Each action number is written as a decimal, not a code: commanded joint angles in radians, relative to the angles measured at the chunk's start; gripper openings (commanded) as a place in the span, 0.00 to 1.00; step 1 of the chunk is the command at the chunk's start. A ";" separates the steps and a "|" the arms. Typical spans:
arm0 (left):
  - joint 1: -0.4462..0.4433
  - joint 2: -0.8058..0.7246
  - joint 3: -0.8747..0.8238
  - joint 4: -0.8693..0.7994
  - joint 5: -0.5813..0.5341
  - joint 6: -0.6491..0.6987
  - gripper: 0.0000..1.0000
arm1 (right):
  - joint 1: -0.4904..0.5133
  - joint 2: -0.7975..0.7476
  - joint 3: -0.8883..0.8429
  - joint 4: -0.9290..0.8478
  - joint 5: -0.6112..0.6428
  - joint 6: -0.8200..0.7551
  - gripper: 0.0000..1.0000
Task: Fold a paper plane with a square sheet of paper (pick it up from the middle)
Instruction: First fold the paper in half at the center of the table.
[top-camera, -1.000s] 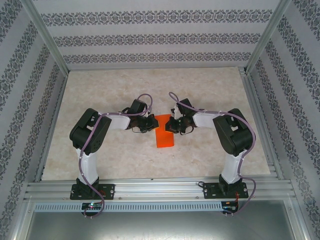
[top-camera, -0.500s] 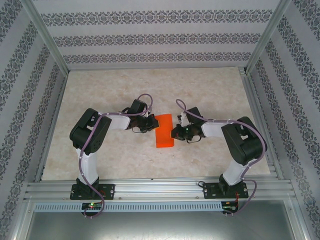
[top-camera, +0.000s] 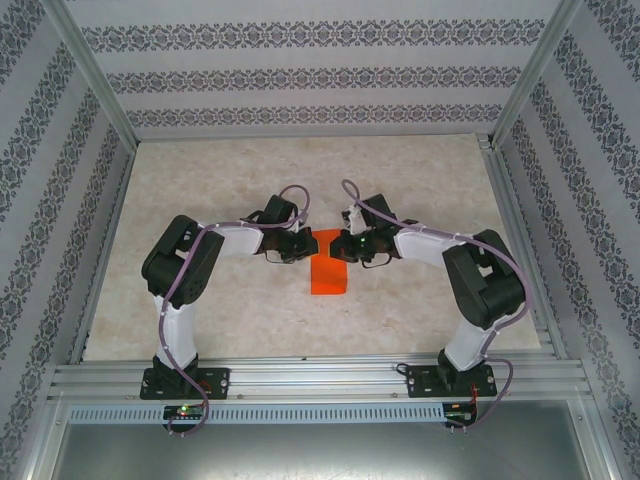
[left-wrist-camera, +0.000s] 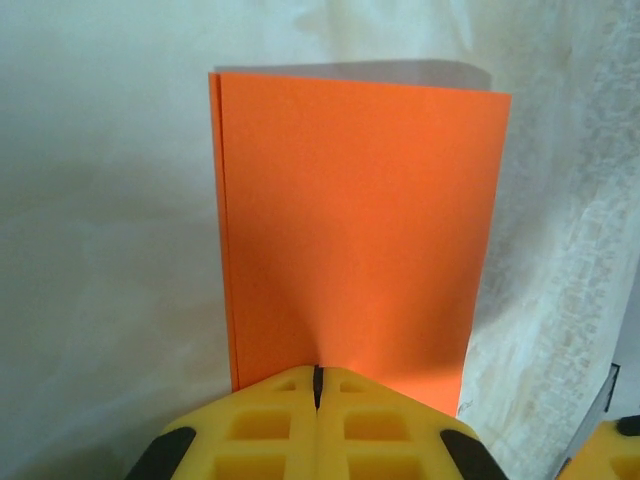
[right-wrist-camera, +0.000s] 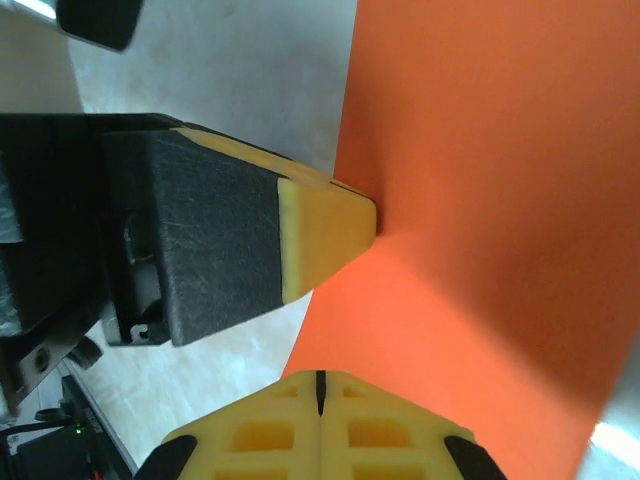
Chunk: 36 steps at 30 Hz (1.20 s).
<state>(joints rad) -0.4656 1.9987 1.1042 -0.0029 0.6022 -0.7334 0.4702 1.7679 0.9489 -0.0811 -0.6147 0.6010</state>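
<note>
The square sheet of paper (top-camera: 329, 277) lies on the table folded in half, a bright orange-red rectangle with its double edge on the left in the left wrist view (left-wrist-camera: 360, 230). My left gripper (top-camera: 307, 247) is shut, its yellow tips (left-wrist-camera: 318, 372) pinching the paper's near edge. My right gripper (top-camera: 341, 246) is also shut, and its tips (right-wrist-camera: 320, 378) sit over the paper (right-wrist-camera: 480, 250) from the opposite side. The left gripper's fingers (right-wrist-camera: 325, 225) touch the paper's edge in the right wrist view. Only the left gripper holds anything between its jaws.
The pale marbled table (top-camera: 200, 180) stretches wide on both sides and behind the paper. Aluminium rails (top-camera: 320, 378) run along the near edge, and patterned walls (top-camera: 320, 90) close in the back and sides.
The right gripper swung out to the right of the paper, then came back over its far end. The left gripper edged slightly toward the paper. The paper stayed in place.
</note>
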 joint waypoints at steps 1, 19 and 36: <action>0.006 0.119 -0.037 -0.220 -0.244 0.078 0.00 | 0.018 0.058 0.004 0.014 -0.002 0.017 0.00; 0.023 0.147 -0.020 -0.226 -0.261 0.069 0.00 | 0.039 -0.051 -0.332 -0.014 -0.022 -0.022 0.00; 0.028 0.127 0.101 -0.281 -0.235 0.207 0.00 | -0.038 -0.145 -0.052 -0.049 0.077 -0.046 0.00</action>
<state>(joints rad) -0.4629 2.0418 1.2182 -0.1005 0.5568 -0.6224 0.4454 1.5665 0.8188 -0.1532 -0.5858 0.5694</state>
